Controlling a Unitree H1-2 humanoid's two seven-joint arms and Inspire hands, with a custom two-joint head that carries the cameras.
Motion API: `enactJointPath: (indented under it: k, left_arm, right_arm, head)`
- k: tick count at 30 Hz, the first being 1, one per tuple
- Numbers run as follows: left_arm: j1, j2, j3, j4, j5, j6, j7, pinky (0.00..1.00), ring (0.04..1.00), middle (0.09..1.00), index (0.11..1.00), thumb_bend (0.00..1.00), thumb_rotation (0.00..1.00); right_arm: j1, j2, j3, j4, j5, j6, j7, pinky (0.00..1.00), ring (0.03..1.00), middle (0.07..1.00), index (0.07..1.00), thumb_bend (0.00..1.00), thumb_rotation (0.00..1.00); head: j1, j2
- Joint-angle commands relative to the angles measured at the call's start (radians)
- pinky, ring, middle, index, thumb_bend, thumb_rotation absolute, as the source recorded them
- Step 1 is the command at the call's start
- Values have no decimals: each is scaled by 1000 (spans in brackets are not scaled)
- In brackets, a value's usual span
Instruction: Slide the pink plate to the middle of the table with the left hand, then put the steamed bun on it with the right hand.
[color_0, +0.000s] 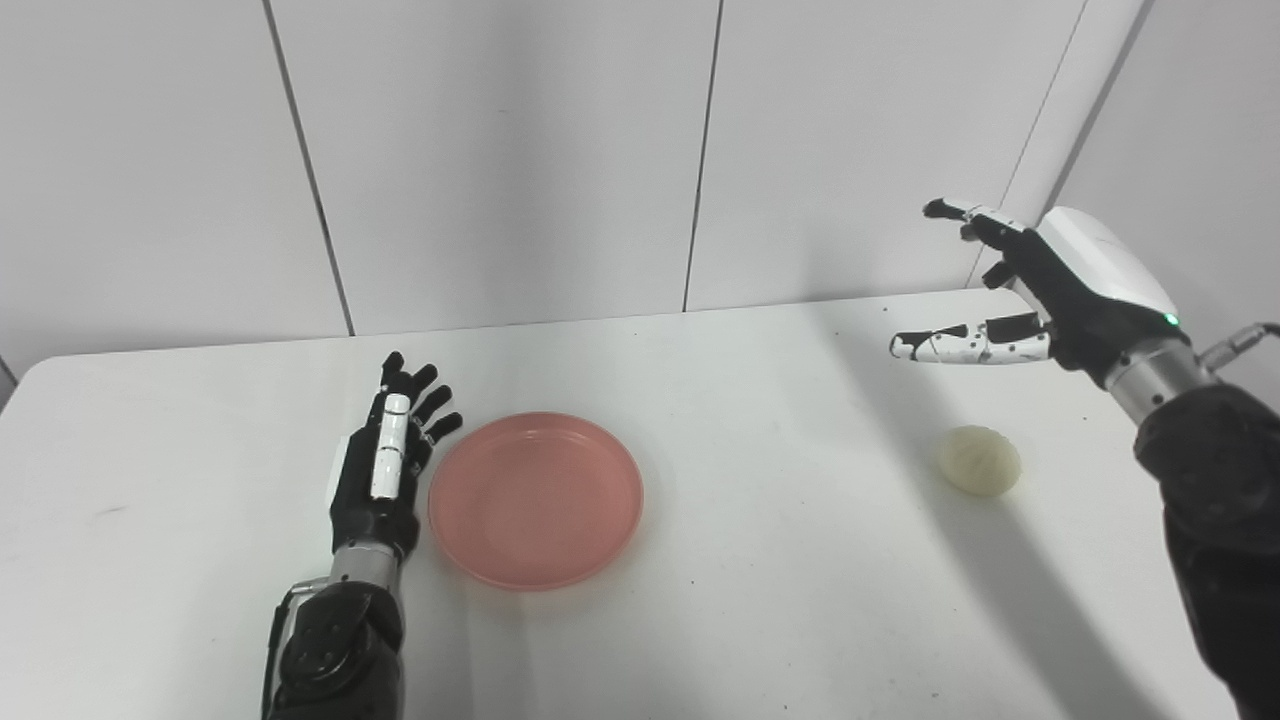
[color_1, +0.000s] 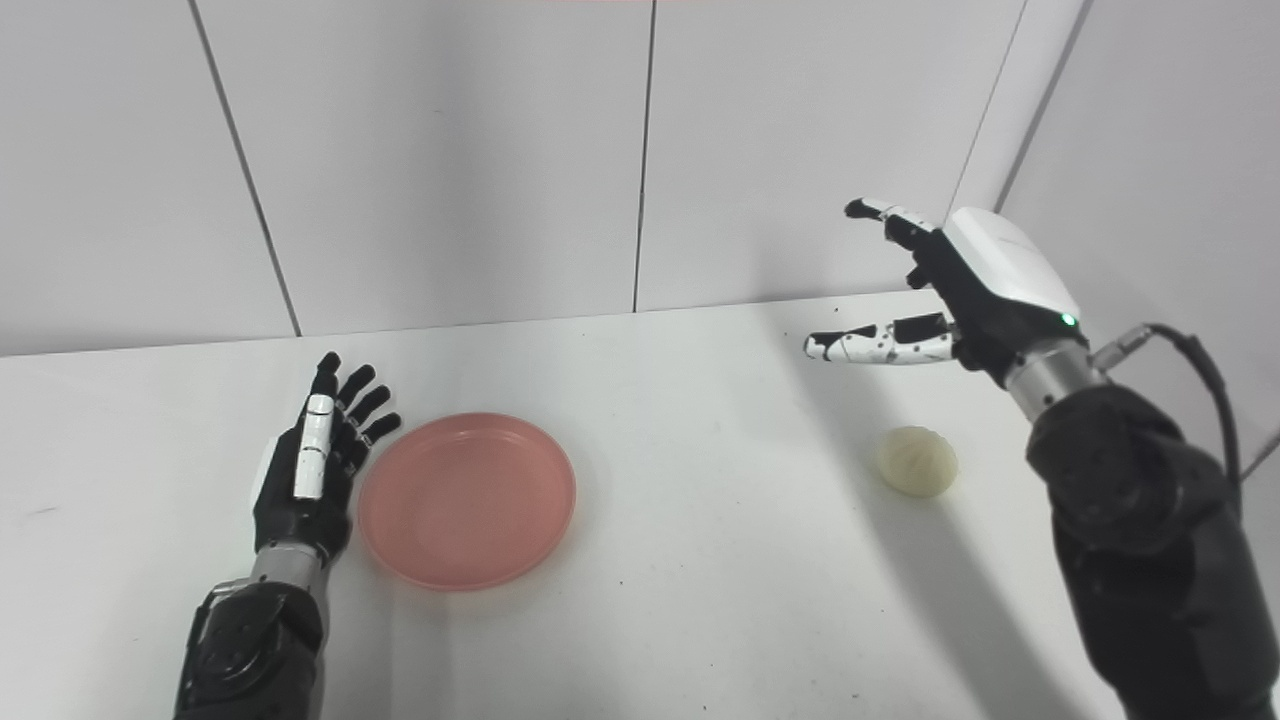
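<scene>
Now, left hand: fingers spread, holding nothing, against the pink plate rim.
Right hand: wide, empty, above the steamed bun.
Table: bare between plate and bun.

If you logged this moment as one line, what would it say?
left hand: open, beside pink plate | right hand: open, raised above steamed bun | bun on table, plate empty

The plate sits on the table, left of the middle. The left hand is right beside the plate's left edge. The bun lies far to the right. The right hand is up above the bun.
</scene>
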Motion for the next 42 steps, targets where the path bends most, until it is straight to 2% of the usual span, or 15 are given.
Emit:
enactJointPath:
  k: [1,3,4,6,11,13,17,18,20,22,25,26,28,30,42]
  left_arm:
    - [6,-5,-4,34,6,24,8,790,881,910,1000,665,840]
    - [2,-4,-6,42,9,20,9,787,881,910,1000,662,841]
    - [1,-4,-6,45,10,18,9,780,881,911,1000,664,842]
    - [-2,-6,-4,52,8,17,10,776,879,910,1000,663,838]
    - [-6,-4,-7,72,14,0,10,773,878,906,1000,676,838]
    - [-7,-4,-6,74,13,-2,10,775,877,907,1000,668,840]
    - [-5,-2,-4,68,11,5,11,773,876,905,1000,659,836]
    - [-5,-2,-6,69,13,4,11,774,878,905,1000,668,838]
    - [-6,-1,-7,74,15,-1,11,773,880,906,1000,673,839]
    - [-7,-1,-6,77,14,-1,10,774,880,905,1000,692,835]
    - [-8,-2,-4,77,8,3,5,782,879,906,1000,689,826]
    - [-7,-2,-5,76,10,3,5,771,877,908,1000,683,831]
    - [-7,-1,-5,75,12,3,6,768,876,906,1000,687,830]
    - [-9,0,-4,78,10,2,5,773,876,905,1000,699,827]
    - [-19,3,0,109,5,-3,-1,776,879,912,1000,706,830]
  right_arm:
    - [-47,-40,10,11,-48,-3,41,659,838,893,850,950,380]
    - [-55,-39,17,50,-69,-3,67,650,826,885,844,950,360]
    - [-58,-34,16,70,-77,-3,78,692,857,901,846,949,321]
    - [-60,-35,38,121,-88,-3,85,695,863,901,837,944,280]
    - [-65,-34,130,207,-211,-3,104,601,816,899,839,934,222]
    - [-66,-38,158,246,-226,-3,84,568,771,878,831,955,241]
    - [-65,-44,202,394,-199,-35,-14,537,704,830,820,995,302]
    - [-62,-50,212,418,-198,-42,-30,554,727,845,819,1000,365]
    - [-60,-59,237,466,-203,-51,-60,553,732,848,819,1000,401]
    - [-61,-64,258,499,-206,-47,-79,581,786,880,827,1000,455]
    - [-56,-71,300,522,-235,-29,-102,604,828,905,834,1000,468]
    - [-54,-72,309,525,-239,-24,-106,569,790,885,835,1000,463]
    - [-47,-78,331,531,-252,-25,-115,568,787,878,837,1000,471]
    - [-38,-82,342,535,-257,-24,-124,618,816,881,842,1000,478]
    - [-9,-98,332,508,-240,-4,-92,654,836,886,839,1000,491]
  head:
    - [-1,-2]
    - [-2,-3]
    - [-2,-3]
    - [-4,-10]
    - [4,-9]
    - [4,-8]
    - [7,-12]
    - [7,-12]
    - [9,-12]
    - [10,-12]
    - [11,-12]
    - [11,-12]
    - [12,-12]
    - [12,-11]
    - [10,-9]
